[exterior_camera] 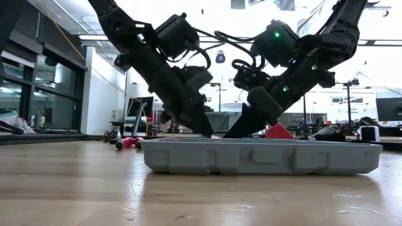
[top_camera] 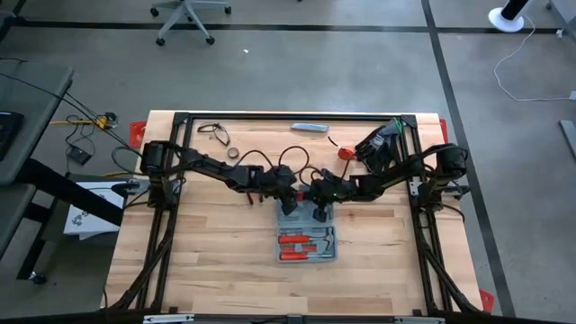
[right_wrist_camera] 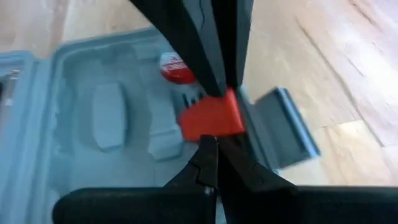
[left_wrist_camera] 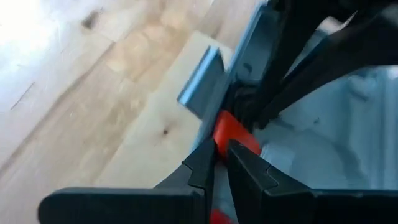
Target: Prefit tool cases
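The blue-grey tool case point(top_camera: 306, 236) lies open and flat on the wooden table, with red-handled tools in its near half point(top_camera: 306, 247). Both grippers slant down into its far half point(right_wrist_camera: 112, 118), tip to tip. My left gripper point(left_wrist_camera: 221, 152) is shut on a small red piece point(right_wrist_camera: 211, 117) at the case's edge, beside the latch tab point(right_wrist_camera: 286, 127). My right gripper point(right_wrist_camera: 211, 146) is shut, its tips against the same red piece from the opposite side. In the low view the case wall point(exterior_camera: 260, 156) hides both sets of fingertips. My left gripper pinches the red piece's edge point(right_wrist_camera: 222, 94) between its two fingertips point(right_wrist_camera: 205, 74), slanting down from the table's left. The piece sits low in the case by the latch tab; whether it rests on the case does not show. My right gripper touches the red piece's other edge point(right_wrist_camera: 210, 134) with its shut fingertips, slanting down from the table's right.
A slim grey bar point(top_camera: 310, 127) lies at the far edge. Black gloves point(top_camera: 378, 144) and a small red item point(top_camera: 345, 154) sit far right, and a pair of eyeglasses point(top_camera: 214, 133) far left. Bare wood lies left, right and near of the case.
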Controlling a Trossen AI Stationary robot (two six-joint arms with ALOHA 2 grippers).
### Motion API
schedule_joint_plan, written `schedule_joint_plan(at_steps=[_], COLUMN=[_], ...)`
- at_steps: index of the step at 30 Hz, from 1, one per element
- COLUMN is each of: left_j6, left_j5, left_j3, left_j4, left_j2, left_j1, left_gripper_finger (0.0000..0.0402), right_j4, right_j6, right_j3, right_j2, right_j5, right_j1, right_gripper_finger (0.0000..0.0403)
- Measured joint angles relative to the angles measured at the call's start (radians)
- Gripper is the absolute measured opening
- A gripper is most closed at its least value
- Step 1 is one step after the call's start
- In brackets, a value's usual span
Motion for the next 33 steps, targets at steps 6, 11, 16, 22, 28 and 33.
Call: schedule_joint_plan(at_steps=[6,11,16,22,28,33], left_j6=[0.0,0.0,-0.004,-0.023,-0.007,0.026], left_j5=[0.017,0.025,0.045,0.069,0.067,0.064], left_j3=[0.0,0.0,0.0,0.003,-0.002,-0.005], left_j4=[-0.01,-0.014,0.013,0.076,0.063,0.039], left_j2=[0.009,0.011,0.037,0.086,0.055,-0.016], left_j1=[0.0,-0.001,-0.002,-0.002,-0.007,-0.011], left_gripper_finger=[0.0032,0.0032,0.0032,0.0032,0.0032,0.0032], right_j4=[0.001,-0.022,-0.083,-0.19,-0.214,-0.207], right_j6=[0.0,-0.007,-0.015,-0.057,-0.014,-0.025], right_j3=[0.0,-0.002,0.028,0.109,0.106,0.091], right_j2=[-0.006,-0.045,-0.049,-0.033,-0.012,-0.04], right_j5=[-0.016,0.008,0.014,0.016,0.013,0.014], right_j1=[0.002,0.003,-0.012,-0.016,-0.037,-0.025], right_gripper_finger=[0.0,0.0,0.0,0.0,0.0,0.0])
